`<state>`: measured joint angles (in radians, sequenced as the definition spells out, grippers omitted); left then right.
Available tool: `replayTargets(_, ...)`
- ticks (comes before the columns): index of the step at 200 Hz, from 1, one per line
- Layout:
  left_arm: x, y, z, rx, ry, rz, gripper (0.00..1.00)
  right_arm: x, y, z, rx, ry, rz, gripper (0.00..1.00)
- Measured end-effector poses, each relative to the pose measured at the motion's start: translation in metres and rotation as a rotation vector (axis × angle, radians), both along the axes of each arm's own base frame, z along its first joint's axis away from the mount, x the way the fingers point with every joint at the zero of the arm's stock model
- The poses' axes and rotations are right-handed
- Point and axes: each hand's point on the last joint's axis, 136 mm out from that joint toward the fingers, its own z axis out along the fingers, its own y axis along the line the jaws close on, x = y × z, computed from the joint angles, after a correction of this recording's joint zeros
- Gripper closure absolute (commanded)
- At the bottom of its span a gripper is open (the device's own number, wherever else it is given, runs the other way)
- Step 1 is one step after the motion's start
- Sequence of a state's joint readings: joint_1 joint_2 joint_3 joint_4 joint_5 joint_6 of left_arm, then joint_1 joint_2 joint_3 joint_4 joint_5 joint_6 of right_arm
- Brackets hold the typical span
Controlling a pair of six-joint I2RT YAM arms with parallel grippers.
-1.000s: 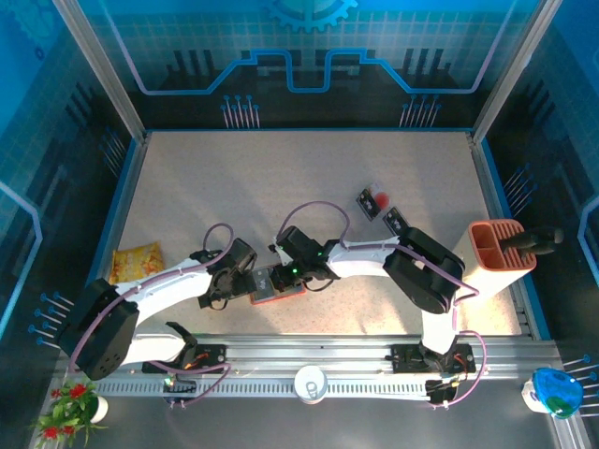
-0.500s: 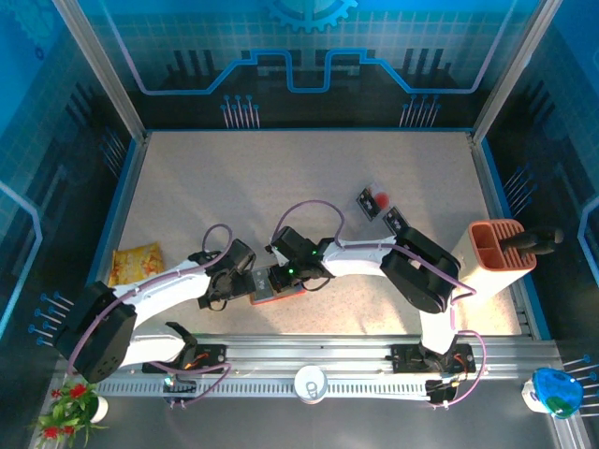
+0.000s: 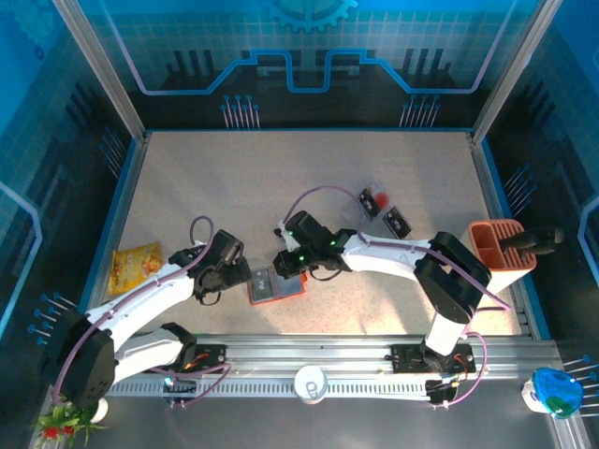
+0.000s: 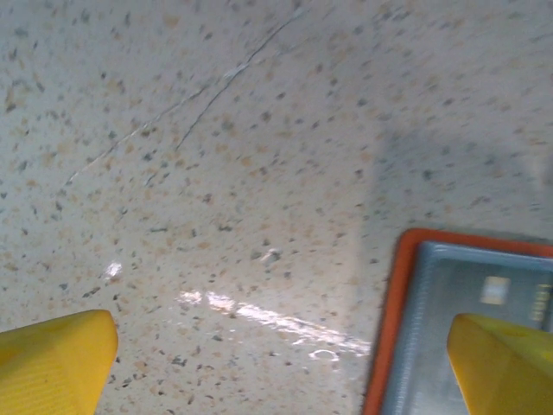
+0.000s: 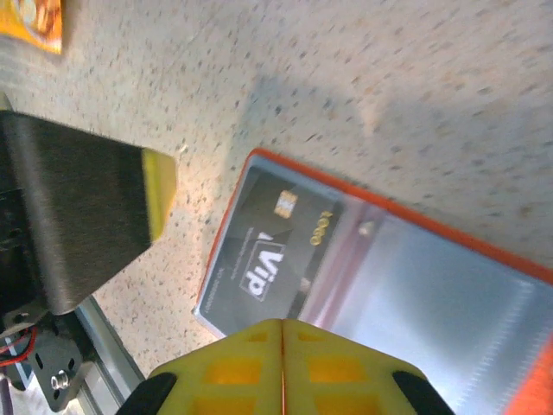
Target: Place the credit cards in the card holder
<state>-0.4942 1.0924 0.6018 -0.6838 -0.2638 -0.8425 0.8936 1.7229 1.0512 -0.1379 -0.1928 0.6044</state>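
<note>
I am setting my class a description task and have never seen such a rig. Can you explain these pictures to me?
Two white robot arms are bolted at the near edge of the table. The wide picture looks down from above; the other two come from a camera on each wrist. The left end effector has its yellow fingers wide open, holding nothing, beside the card holder, a red-orange wallet lying open. The right end effector is shut over the wallet, nothing visible between its fingers. A dark card lies in the wallet. Farther back lie a loose card and a second loose card; a yellow snack packet lies left, a terracotta bin stands right.
</note>
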Motion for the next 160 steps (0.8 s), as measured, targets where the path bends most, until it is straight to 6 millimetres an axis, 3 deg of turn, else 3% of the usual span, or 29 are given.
replayTargets(53, 0.01, -0.02, 0.015, -0.095, -0.044, -0.032, 0.01, 0.025, -0.035, -0.017, -0.005, 0.036, -0.086, 0.96)
replayTargets(101, 0.006, -0.051, 0.015, -0.144, -0.053, -0.101, 0.01, 0.024, -0.03, -0.027, 0.011, 0.063, -0.069, 0.98)
replayTargets(160, 0.0, -0.083, -0.01, -0.116, 0.016, -0.167, 0.01, 0.022, -0.031, -0.046, -0.022, 0.088, -0.053, 0.99)
